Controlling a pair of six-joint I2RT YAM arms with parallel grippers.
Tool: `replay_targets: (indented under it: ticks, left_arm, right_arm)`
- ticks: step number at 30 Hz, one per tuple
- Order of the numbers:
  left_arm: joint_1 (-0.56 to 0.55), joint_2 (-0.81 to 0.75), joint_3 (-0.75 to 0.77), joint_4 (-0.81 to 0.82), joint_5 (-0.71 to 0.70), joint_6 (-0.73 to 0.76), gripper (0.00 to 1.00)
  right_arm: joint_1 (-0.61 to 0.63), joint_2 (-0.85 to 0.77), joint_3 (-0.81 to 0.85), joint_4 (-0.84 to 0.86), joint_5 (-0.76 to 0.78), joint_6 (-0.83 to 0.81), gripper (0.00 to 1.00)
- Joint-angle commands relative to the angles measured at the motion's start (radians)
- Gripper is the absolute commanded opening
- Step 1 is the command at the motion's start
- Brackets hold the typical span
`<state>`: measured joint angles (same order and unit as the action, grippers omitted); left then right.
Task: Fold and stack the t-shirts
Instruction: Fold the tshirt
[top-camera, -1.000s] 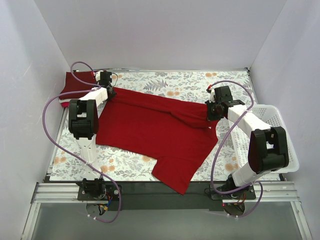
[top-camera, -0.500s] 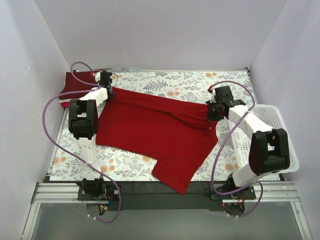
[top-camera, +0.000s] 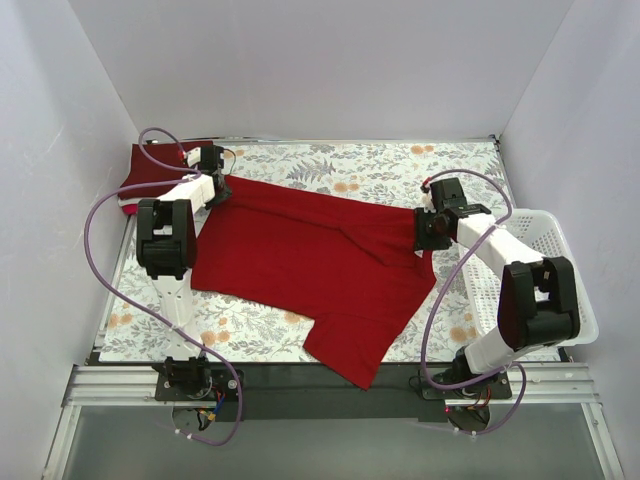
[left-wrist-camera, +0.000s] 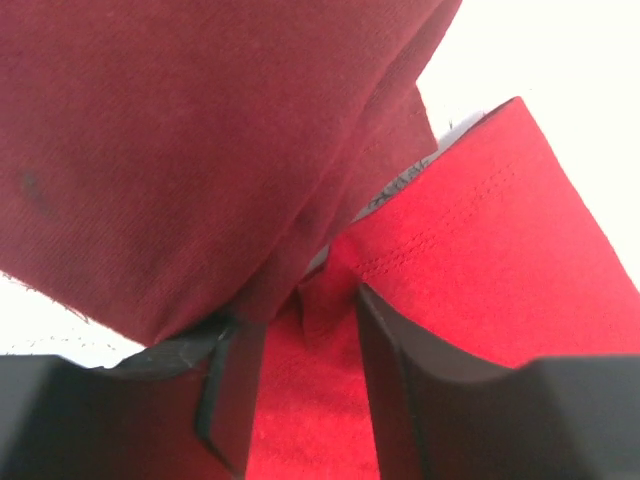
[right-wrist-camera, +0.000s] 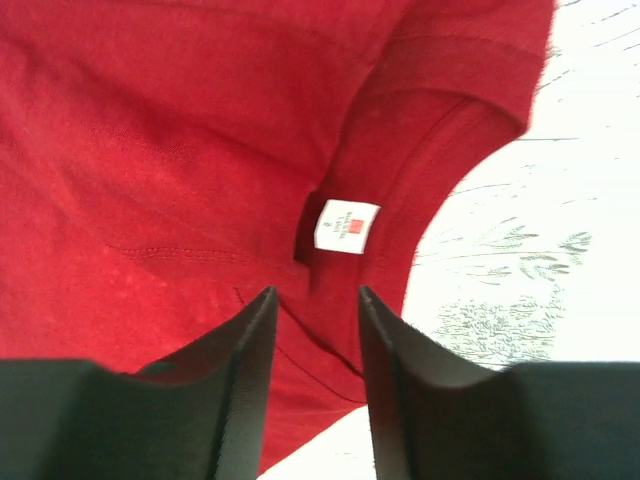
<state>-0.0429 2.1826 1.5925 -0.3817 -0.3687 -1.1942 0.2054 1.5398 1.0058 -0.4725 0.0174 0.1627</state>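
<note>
A bright red t-shirt (top-camera: 310, 265) lay spread across the floral table (top-camera: 370, 170), with 1 corner reaching past the near edge. The left gripper (top-camera: 212, 186) sat low at the shirt's far-left corner, just beside a dark maroon shirt (top-camera: 155, 168). The right gripper (top-camera: 424, 228) sat at its right edge. 1 white basket (top-camera: 560, 262) stood on the table's right side.

High rear view looking down, both wrist views close, sharing red t-shirt (top-camera: 300, 250)

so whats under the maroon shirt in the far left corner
A white and pinkish-red edge peeks out along the near side of the maroon shirt, so more cloth lies under it. How many pieces there are is hidden by the shirt.
</note>
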Motion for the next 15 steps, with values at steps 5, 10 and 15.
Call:
replay_targets:
  ticks: [5,10,15]
  left_arm:
    - [-0.031,-0.162,0.024,-0.065,0.013,-0.021,0.48]
    - [-0.083,-0.222,0.057,-0.117,0.045,-0.021,0.51]
    - [-0.106,-0.207,0.056,-0.074,0.07,-0.007,0.49]
  right_arm:
    - [-0.026,-0.086,0.116,0.032,0.046,0.02,0.48]
    - [-0.053,-0.058,0.123,0.152,0.02,0.069,0.41]
    - [-0.087,0.017,0.129,0.285,-0.112,0.116,0.37]
